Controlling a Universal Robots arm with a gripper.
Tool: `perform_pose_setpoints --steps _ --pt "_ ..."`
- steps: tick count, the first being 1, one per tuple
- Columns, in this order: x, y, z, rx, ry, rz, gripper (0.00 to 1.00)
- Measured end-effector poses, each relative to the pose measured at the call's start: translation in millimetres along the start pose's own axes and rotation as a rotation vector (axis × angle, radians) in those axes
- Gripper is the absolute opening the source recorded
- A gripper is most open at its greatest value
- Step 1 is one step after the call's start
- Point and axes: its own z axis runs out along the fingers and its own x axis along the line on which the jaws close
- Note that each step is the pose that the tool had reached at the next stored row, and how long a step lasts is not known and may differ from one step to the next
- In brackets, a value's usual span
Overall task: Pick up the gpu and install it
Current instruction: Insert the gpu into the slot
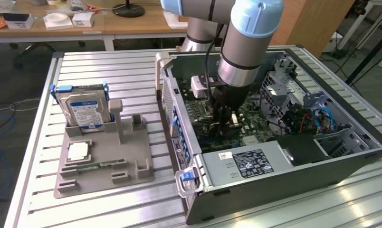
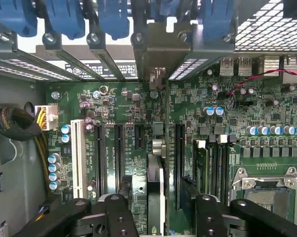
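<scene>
Nearest in the exterior view is the case (image 1: 343, 161), lying open on the slatted table (image 1: 318, 209), with its grey power supply (image 1: 248, 164) at the front edge. At 9 o'clock from the case stands a grey tray (image 1: 102, 183). It carries a memory stick (image 1: 99, 165) and a silver chip (image 1: 79, 151), with the hard drive (image 1: 86, 111) upright at the tray's 12 o'clock.

Further in, the arm reaches down into the case. The gripper (image 1: 226, 111) hangs just over the motherboard (image 1: 242, 128), and here the arm's own body hides whatever is between its fingers.

The wrist view settles it: the gripper (image 2: 161, 205) is part open around the gpu (image 2: 156, 192), seen edge-on. A black finger (image 2: 120, 212) stands on each side of the card. The gpu sits between 2 long black slots (image 2: 178, 163), and whether it touches the board I cannot tell. A cable bundle (image 2: 15, 123) lies by the case wall, the CPU socket (image 2: 267, 190) is cut off at the frame's edge, and blue latches (image 2: 64, 17) line the rear openings.

Far back, at 12 o'clock, a wooden desk (image 1: 83, 26) holds small white items too small to identify.
</scene>
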Motion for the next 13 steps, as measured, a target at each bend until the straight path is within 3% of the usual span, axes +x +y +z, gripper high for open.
perform_pose_setpoints --steps 3,13 --pt "-0.1 0.0 -4.2 -0.0001 0.0003 0.0 0.51" --pt "-0.7 -0.2 -34.6 0.0 -0.0001 0.0 0.51"
